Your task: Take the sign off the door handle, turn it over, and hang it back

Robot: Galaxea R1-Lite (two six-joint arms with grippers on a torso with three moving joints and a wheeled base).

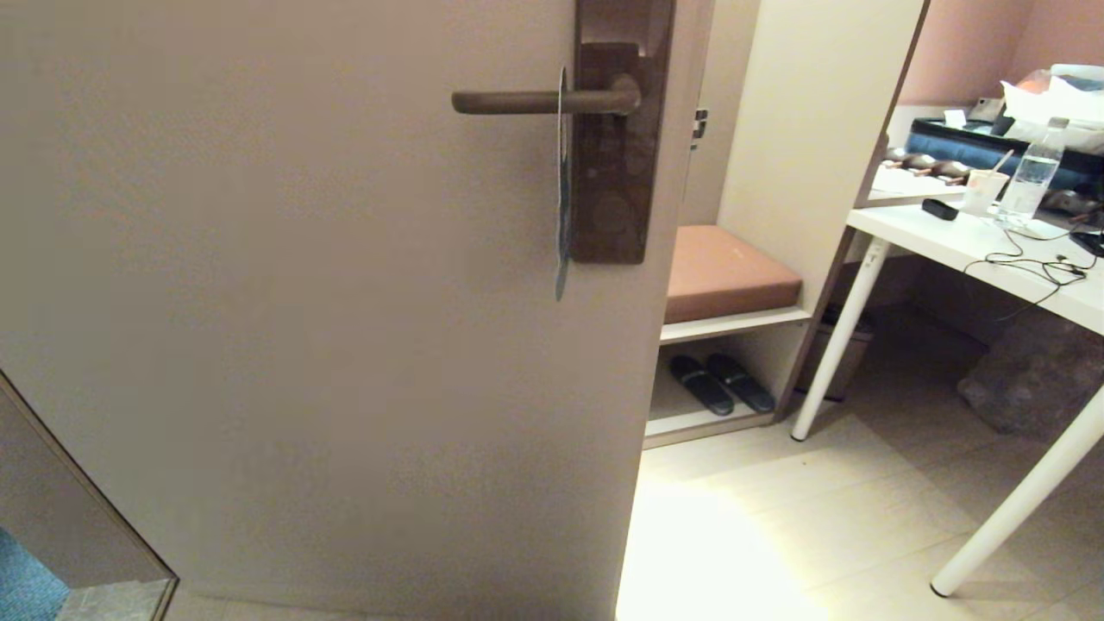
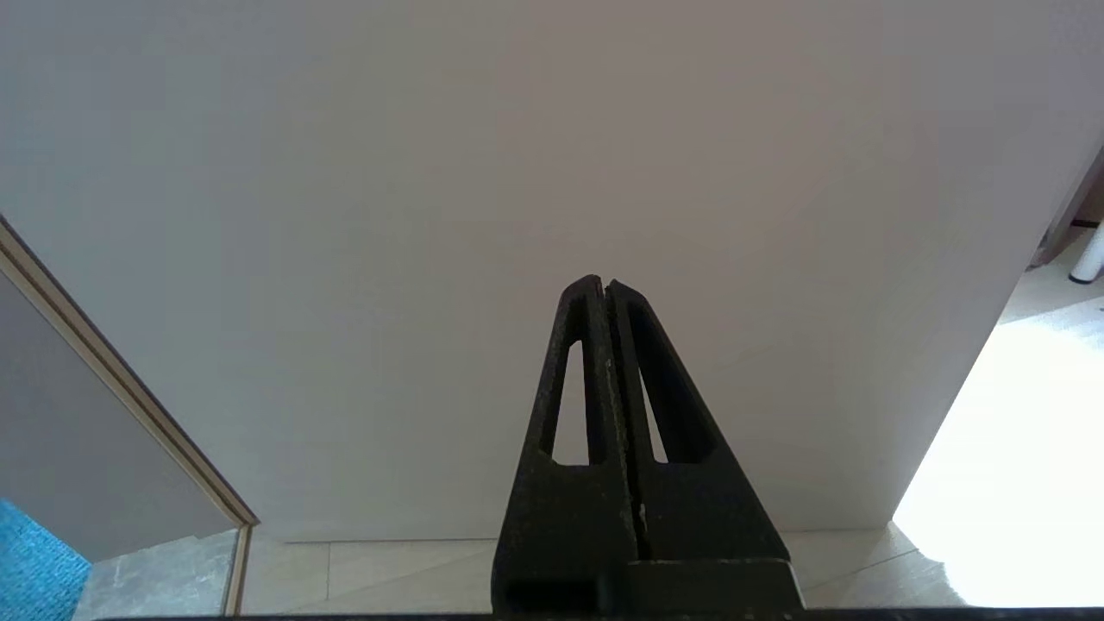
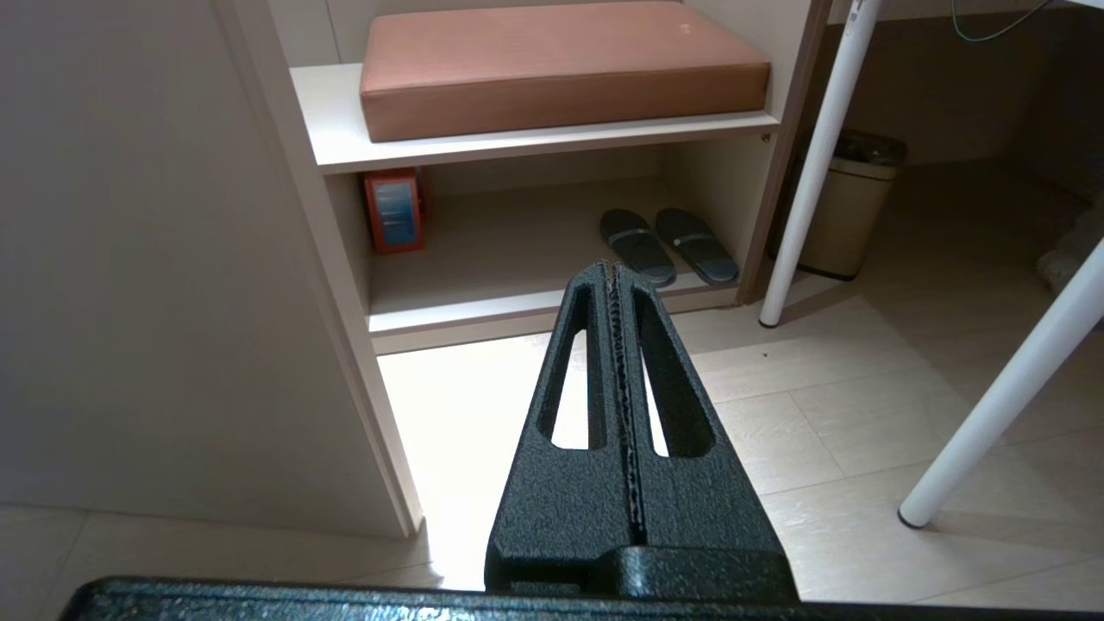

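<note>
The sign is hung edge-on from the door handle. Slippers are stored in the shelf; an orange box there is shown only in the right wrist view. The left claw and the right claw are both closed together, empty.

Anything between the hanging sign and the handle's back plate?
Nothing: in the head view the sign hangs on the door handle, only bare door before the plate.

You get dim, warm room light; floor beside door glares white (detail blown out), desk legs cast soft shadows.
</note>
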